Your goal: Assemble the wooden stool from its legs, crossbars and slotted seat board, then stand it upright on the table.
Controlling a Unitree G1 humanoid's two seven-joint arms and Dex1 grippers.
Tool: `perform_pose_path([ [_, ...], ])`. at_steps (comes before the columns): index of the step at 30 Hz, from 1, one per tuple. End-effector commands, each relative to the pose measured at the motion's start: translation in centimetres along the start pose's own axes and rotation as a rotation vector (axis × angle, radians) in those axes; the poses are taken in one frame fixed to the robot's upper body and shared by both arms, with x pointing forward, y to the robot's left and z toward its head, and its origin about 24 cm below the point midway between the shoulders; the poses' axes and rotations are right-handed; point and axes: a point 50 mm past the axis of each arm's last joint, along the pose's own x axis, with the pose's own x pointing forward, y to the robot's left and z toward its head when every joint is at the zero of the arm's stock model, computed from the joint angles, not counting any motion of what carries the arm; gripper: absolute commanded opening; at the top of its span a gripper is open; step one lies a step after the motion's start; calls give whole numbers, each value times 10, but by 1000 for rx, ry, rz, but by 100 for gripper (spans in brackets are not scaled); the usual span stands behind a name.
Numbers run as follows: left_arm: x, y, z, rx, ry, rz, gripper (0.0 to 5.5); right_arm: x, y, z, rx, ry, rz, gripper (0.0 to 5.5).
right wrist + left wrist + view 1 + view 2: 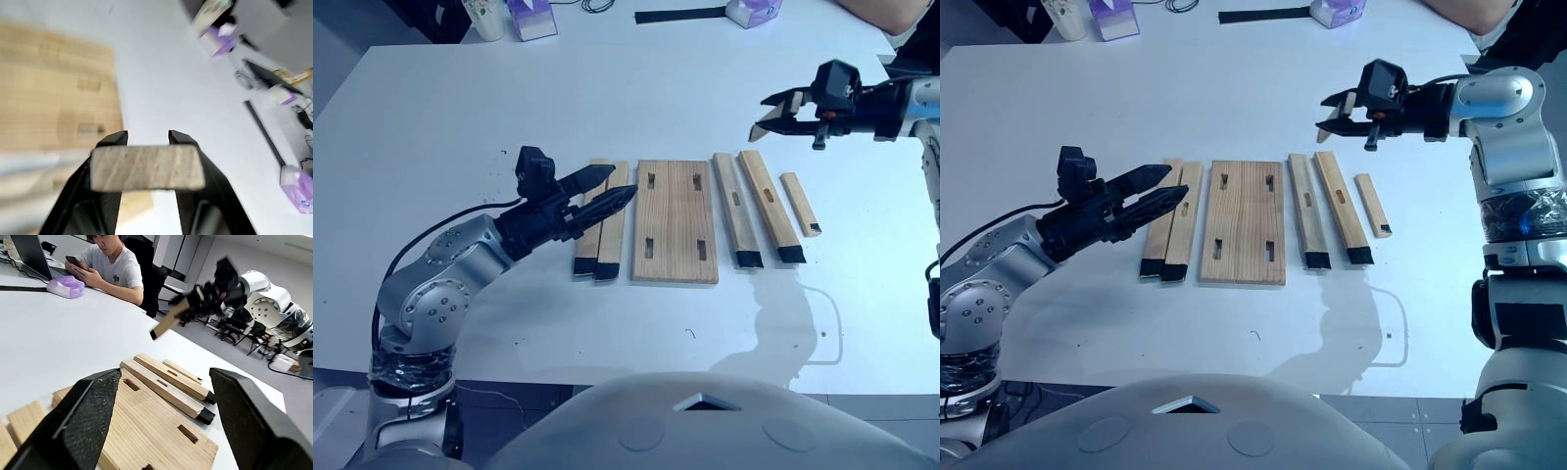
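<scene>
Step in hand: first pick for fitting. The right end effector, aloft at 2 o'clock of the slotted seat board, is clamped on a wooden bar. The left end effector, fingers apart, hovers over the leg pair at the board's 9 o'clock. Next move, as judged: align the bar with a slot. The right wrist view confirms the clamp on its end grain, and the left wrist view shows its tilt.

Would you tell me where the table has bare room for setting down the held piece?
Free: the wide table stretch beyond the seat board and the near strip before it. Crowded: the row from the left legs to the short crossbar.
</scene>
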Motion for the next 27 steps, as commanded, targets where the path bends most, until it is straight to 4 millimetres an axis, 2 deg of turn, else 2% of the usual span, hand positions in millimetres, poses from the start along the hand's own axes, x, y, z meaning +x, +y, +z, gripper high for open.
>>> perform_pose_path([
  [1, -2, -4, -3, 12, 1, 17, 332, -10, 0, -5, -71, 55, 79, 131],
  [9, -4, -11, -5, 16, -20, 41, 332, -14, -4, -5, -58, 46, 135, 131],
  [16, -6, -15, -7, 15, -22, 43, 332, -9, 4, 0, 7, -35, 182, 131],
  [23, -2, -22, -6, 13, -28, 21, 332, -3, 28, -14, -48, 16, 207, 131],
  [27, -1, -24, -9, -2, -34, 19, 332, -5, 25, -16, -63, 32, 187, 131],
])
